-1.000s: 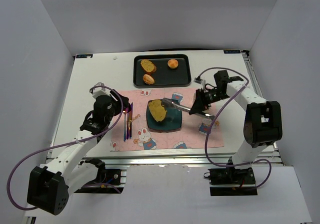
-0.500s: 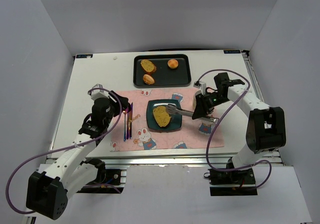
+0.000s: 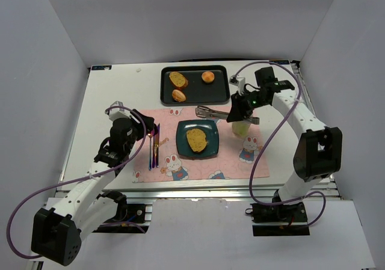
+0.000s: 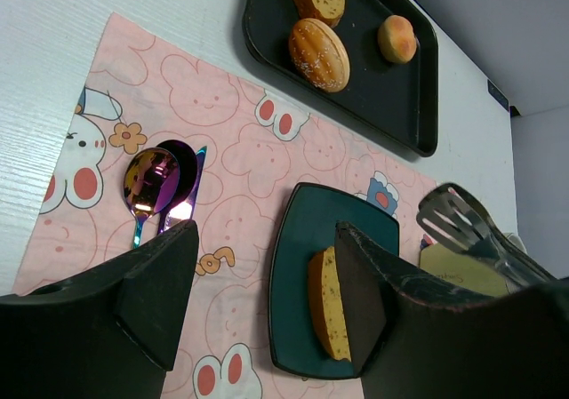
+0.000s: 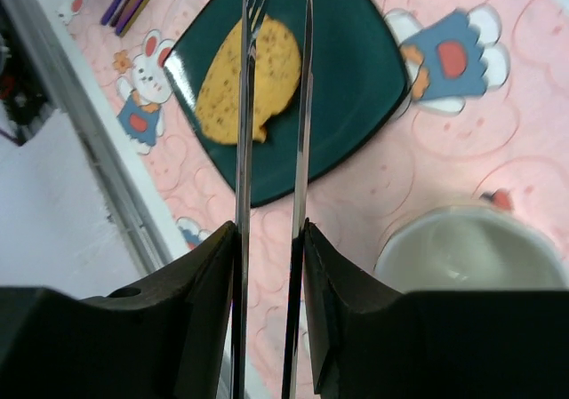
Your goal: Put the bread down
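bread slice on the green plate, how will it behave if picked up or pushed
The bread slice lies flat, so it should slide rather than roll. Its speckled, porous crumb suggests it is light and may dent or crumble if squeezed hard. The plate looks glossy, so a push could skid the slice.

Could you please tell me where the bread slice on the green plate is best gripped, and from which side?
Probably across its two long edges, near the middle, coming from above. The bread slice lies flat on the plate, so only its edges are open, and its narrower width suits the tongs.
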{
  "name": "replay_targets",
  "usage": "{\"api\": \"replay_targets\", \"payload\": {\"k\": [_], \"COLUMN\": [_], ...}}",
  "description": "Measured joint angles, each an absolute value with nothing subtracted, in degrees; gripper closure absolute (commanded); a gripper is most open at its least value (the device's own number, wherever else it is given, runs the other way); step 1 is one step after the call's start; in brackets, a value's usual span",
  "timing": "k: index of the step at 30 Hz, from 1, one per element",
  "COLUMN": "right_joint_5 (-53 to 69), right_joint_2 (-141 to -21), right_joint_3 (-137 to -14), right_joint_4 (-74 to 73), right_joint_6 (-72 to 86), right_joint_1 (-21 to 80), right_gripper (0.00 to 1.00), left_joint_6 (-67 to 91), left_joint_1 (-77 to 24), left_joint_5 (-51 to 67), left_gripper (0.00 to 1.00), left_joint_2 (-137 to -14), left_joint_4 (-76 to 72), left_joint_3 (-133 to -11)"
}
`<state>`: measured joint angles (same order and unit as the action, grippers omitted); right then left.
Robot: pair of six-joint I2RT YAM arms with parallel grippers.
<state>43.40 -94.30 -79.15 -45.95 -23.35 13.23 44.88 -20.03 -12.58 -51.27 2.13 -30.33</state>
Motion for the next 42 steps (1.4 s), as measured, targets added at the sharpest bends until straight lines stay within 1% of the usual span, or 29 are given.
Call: {"api": "replay_targets", "payload": {"k": [5, 10, 14, 17, 25, 34, 42], "right_joint_5": [36.56, 26.63, 21.32, 18.92, 17.93, 20.08, 20.18], "right_joint_2": [-99.44, -108.05, -114.17, -116.55, -119.00, -119.04, -119.42], "right_joint_3": [-85.14, -95.48, -103.31, -105.80, -107.68, -108.81, -108.99], "right_joint_4": [-42.54, -38.70, -37.01, -36.38, -36.34, -36.40, -36.12], "right_joint_6": [-22.74, -21.34, -21.19, -21.32, -21.41, -19.77, -18.11], "right_joint_1": [18.55, 24.27, 26.24, 26.41, 26.50, 27.16, 27.27], "right_gripper": [0.58, 0.55, 0.54, 0.53, 0.50, 0.50, 0.49], "left_joint_6": [44.88, 44.86, 44.86, 44.86, 44.82, 44.77, 44.58], "left_joint_1": [-20.03, -20.03, -20.03, -20.03, -20.03, -20.03, -20.03], "left_joint_5": [-12.60, -12.62, -12.73, -12.73, -12.71, -12.71, -12.73], "left_gripper": [0.28, 0.28, 0.28, 0.28, 0.28, 0.28, 0.28], "left_joint_2": [-51.33, -51.70, -51.70, -51.72, -52.29, -52.47, -52.49], "left_joint_4": [2.13, 2.42, 2.61, 2.57, 2.50, 2.55, 2.59], "left_joint_3": [-30.33, -30.33, -30.33, -30.33, -30.35, -30.35, -30.35]}}
